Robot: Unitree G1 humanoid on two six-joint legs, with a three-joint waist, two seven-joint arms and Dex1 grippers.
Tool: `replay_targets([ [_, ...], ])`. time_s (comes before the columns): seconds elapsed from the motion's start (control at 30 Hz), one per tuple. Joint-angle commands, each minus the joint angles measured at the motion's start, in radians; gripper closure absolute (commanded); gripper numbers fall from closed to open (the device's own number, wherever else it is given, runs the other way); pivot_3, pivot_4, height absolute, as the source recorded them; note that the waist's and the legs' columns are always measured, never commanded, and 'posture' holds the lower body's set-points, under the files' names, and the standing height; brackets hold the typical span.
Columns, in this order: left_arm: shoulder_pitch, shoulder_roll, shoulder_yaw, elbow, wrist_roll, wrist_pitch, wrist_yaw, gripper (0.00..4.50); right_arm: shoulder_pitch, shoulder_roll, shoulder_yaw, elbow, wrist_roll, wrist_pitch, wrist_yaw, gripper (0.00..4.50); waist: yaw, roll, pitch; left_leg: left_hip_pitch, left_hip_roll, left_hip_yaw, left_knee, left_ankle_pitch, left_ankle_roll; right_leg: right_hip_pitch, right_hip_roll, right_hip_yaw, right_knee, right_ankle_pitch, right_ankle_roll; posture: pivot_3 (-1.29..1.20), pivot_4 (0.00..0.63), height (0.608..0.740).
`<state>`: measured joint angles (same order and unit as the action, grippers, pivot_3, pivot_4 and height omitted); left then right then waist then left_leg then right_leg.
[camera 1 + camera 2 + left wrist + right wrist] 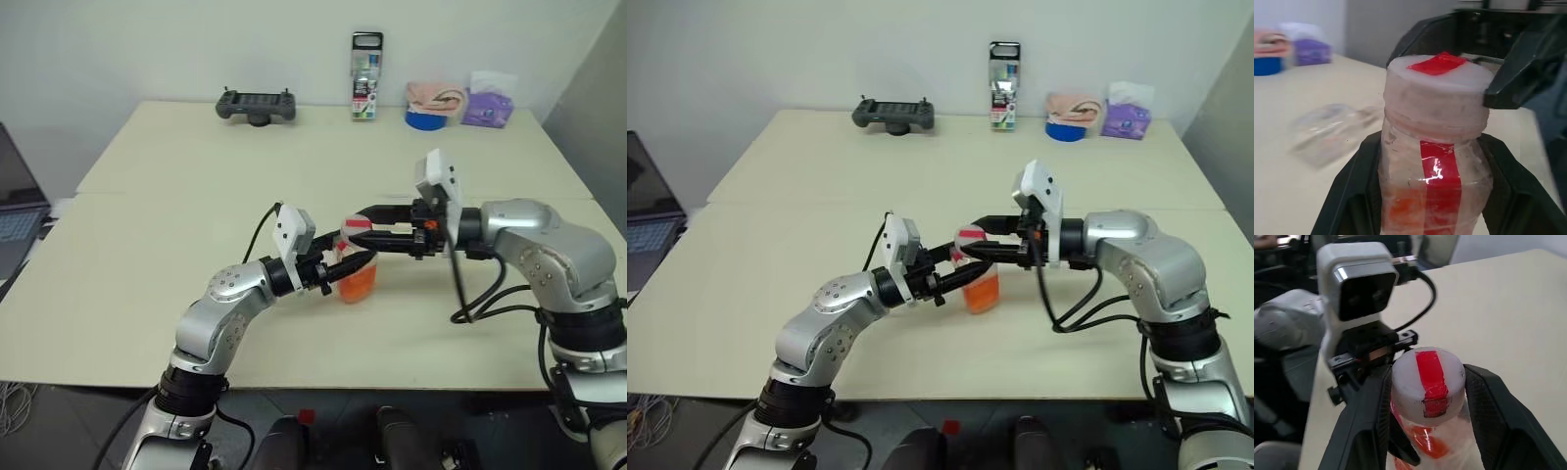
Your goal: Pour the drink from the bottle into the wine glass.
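The bottle (358,281) is held upright in the air over the table's middle, with the orange-red drink (1405,210) in its lower part. My left gripper (338,269) comes in level from the left and is shut on the bottle's body. Its black fingers (1349,196) press both sides. My right gripper (359,228) reaches in from the right and is shut on the white cap (1427,379), which carries a strip of red tape. A blurred clear thing (1327,132) lies on the table beyond the bottle. I cannot tell whether it is the wine glass.
Along the far edge of the table (147,245) stand a black controller (256,105), a tall black-topped marker case (366,63), a blue tape roll (426,117) and a purple pack (487,106). A laptop (18,211) sits off the left side.
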<state>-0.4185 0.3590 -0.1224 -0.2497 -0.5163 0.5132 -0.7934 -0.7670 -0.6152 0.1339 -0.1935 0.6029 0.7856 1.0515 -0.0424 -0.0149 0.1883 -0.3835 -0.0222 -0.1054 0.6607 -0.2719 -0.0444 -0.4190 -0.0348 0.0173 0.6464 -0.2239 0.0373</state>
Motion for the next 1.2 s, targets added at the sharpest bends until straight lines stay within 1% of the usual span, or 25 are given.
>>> replay_targets([
  [0.03,-0.042,0.048,0.057,0.013,-0.026,0.017,-0.028,2.37,-0.049,-0.019,0.079,0.007,-0.018,-0.1,0.185,2.63,-0.009,0.0,0.0,0.001,0.001,0.0,0.0,0.0,0.0,0.0,0.001,0.0,0.001,-0.001,0.001,0.0,0.15,0.74],
  [0.1,-0.054,0.062,0.051,0.037,-0.022,0.008,-0.059,2.37,-0.064,-0.022,0.089,0.032,-0.036,-0.126,0.213,2.63,-0.009,0.0,0.0,0.002,0.003,-0.002,0.0,0.0,0.0,0.0,0.004,0.0,0.003,-0.003,0.004,0.0,0.15,0.74],
  [0.17,-0.063,0.071,0.033,0.068,0.006,-0.023,-0.088,2.37,-0.076,-0.022,0.081,0.047,-0.033,-0.128,0.231,2.63,-0.006,0.0,0.0,0.001,0.004,-0.003,0.0,0.0,0.0,0.0,0.006,-0.001,0.003,-0.002,0.004,0.0,0.15,0.74],
  [0.23,-0.072,0.063,0.029,0.089,0.015,-0.039,-0.095,2.37,-0.083,-0.022,0.061,0.052,-0.011,-0.107,0.239,1.88,-0.003,0.0,0.0,0.001,0.004,-0.003,0.0,0.0,0.0,0.0,0.006,0.0,0.003,-0.002,0.003,0.0,0.15,0.74],
  [0.3,-0.08,0.05,0.021,0.105,0.017,-0.049,-0.1,2.37,-0.081,-0.023,0.034,0.043,0.007,-0.091,0.235,1.26,0.001,0.0,0.0,0.0,0.003,-0.002,0.001,0.0,0.0,0.0,0.005,0.0,0.002,0.0,0.0,0.0,0.15,0.74],
  [0.4,-0.087,0.029,0.012,0.124,0.022,-0.068,-0.103,2.37,-0.066,-0.015,0.0,0.023,-0.02,-0.118,0.174,0.1,0.008,0.0,0.0,0.0,0.002,-0.002,0.001,0.0,0.0,0.0,0.003,0.001,0.001,0.001,-0.002,0.0,0.15,0.74],
  [0.43,-0.09,0.022,0.008,0.129,0.026,-0.075,-0.103,2.37,-0.056,-0.019,-0.01,0.003,-0.021,-0.114,0.156,0.01,0.01,0.0,0.0,0.0,0.001,-0.002,0.001,0.0,0.0,0.0,0.002,0.0,0.001,0.001,-0.002,0.0,0.15,0.74],
  [0.6,-0.117,0.0,0.001,0.165,0.037,-0.095,-0.116,2.37,0.003,-0.036,-0.069,-0.117,0.002,-0.034,0.042,0.0,0.014,0.0,0.0,-0.001,0.0,-0.003,0.001,0.0,-0.001,-0.001,0.0,-0.001,0.001,0.001,-0.002,0.0,0.15,0.74],
  [0.67,-0.141,-0.002,-0.007,0.186,0.047,-0.103,-0.136,2.37,0.04,-0.028,-0.099,-0.198,-0.041,-0.003,-0.09,0.0,0.015,0.0,0.0,-0.002,-0.001,-0.003,0.001,0.0,-0.001,-0.001,-0.001,0.0,0.001,0.001,-0.001,0.0,0.15,0.74],
  [0.73,-0.161,0.001,-0.01,0.203,0.057,-0.109,-0.155,2.37,0.067,-0.012,-0.116,-0.288,-0.047,0.062,-0.209,0.0,0.016,0.0,0.0,-0.002,-0.001,-0.002,0.001,0.0,-0.001,-0.001,-0.001,0.0,0.001,0.001,-0.001,0.0,0.15,0.74],
  [0.8,-0.186,0.0,-0.006,0.222,0.059,-0.113,-0.169,2.37,0.094,0.03,-0.135,-0.378,-0.045,0.148,-0.349,0.0,0.015,0.0,0.0,-0.002,-0.001,-0.003,0.001,0.0,-0.001,-0.001,-0.001,0.0,0.001,0.001,-0.001,0.0,0.15,0.74],
  [0.93,-0.22,-0.004,-0.01,0.251,0.066,-0.127,-0.2,2.37,0.154,0.131,-0.156,-0.544,-0.023,0.313,-0.573,0.0,0.014,0.0,0.0,-0.002,0.0,-0.003,0.001,0.0,-0.001,-0.001,0.0,0.0,0.002,0.001,-0.001,0.0,0.15,0.74],
  [1.03,-0.232,-0.017,-0.012,0.275,0.067,-0.14,-0.217,2.37,0.191,0.215,-0.158,-0.611,-0.015,0.392,-0.69,0.0,0.014,0.0,0.0,-0.002,-0.001,-0.002,0.001,0.001,-0.001,-0.001,-0.001,0.0,0.002,0.001,-0.001,0.0,0.15,0.74],
  [1.2,-0.233,-0.033,-0.021,0.304,0.076,-0.156,-0.238,2.37,0.227,0.343,-0.164,-0.664,-0.064,0.464,-0.871,0.0,0.014,0.0,0.0,-0.002,-0.001,-0.002,0.001,0.001,-0.001,-0.001,-0.001,0.0,0.002,0.001,-0.001,0.0,0.15,0.74],
])
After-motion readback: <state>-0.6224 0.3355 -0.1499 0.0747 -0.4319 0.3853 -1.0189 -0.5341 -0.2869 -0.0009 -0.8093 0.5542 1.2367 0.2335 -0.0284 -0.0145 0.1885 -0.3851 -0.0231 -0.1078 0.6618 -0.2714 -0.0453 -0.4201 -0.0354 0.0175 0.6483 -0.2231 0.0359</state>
